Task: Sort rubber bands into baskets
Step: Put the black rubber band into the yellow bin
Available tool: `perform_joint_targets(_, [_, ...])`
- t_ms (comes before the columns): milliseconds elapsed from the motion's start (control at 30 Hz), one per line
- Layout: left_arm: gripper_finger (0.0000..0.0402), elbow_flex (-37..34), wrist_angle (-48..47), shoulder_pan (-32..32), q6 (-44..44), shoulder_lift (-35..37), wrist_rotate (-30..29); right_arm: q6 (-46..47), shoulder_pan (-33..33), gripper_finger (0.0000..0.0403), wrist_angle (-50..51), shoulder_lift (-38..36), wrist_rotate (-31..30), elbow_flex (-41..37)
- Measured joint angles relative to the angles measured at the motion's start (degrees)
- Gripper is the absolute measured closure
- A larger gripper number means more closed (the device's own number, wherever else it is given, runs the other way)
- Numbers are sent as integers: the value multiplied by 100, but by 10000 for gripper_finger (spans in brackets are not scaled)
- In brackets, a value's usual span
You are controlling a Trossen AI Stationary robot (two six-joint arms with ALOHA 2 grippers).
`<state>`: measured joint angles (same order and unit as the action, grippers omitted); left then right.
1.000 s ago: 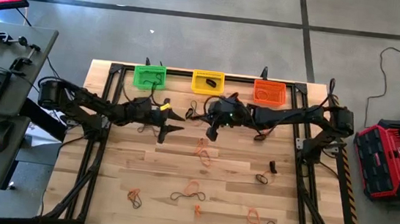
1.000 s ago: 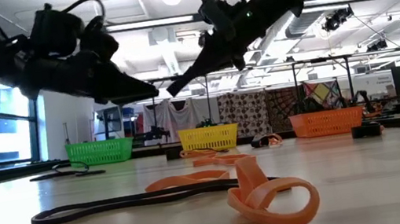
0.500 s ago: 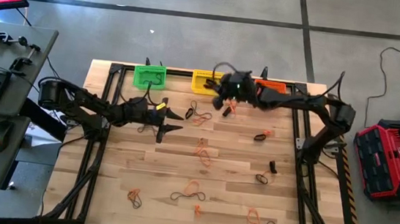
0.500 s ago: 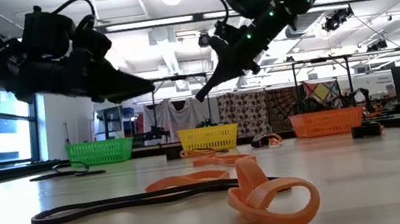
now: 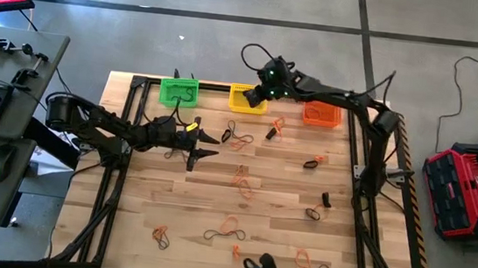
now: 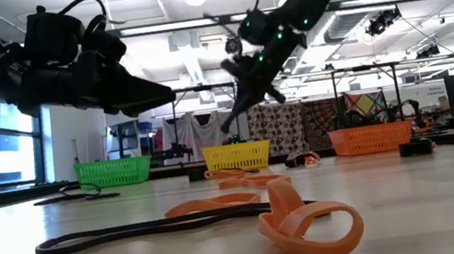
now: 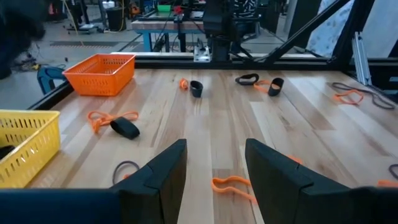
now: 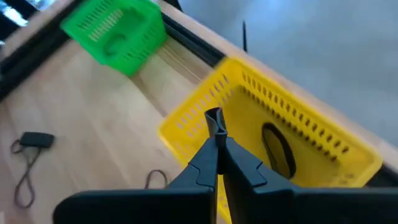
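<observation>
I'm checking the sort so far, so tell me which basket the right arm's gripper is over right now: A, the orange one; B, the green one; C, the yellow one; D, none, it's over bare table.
C: in the right wrist view the right gripper, fingers shut on a dark rubber band, hangs over the yellow basket, and the high view puts it there too, with the green basket and orange basket off to either side.

Overhead, table-level, two wrist views
</observation>
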<state>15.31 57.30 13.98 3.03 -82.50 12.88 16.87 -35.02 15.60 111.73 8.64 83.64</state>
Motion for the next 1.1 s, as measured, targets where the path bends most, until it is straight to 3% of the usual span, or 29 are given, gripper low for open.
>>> perform_joint_targets(200, [245,0,-2,0,160,0,-3,140,-78,403,70,361,-7,8])
perform_joint_targets(767, [245,0,-1,0,153,0,-44,235,-85,403,126,388,-146,122])
perform_joint_targets(1100, [245,3,0,0,152,0,-44,-244,9,403,1028,390,-305,808])
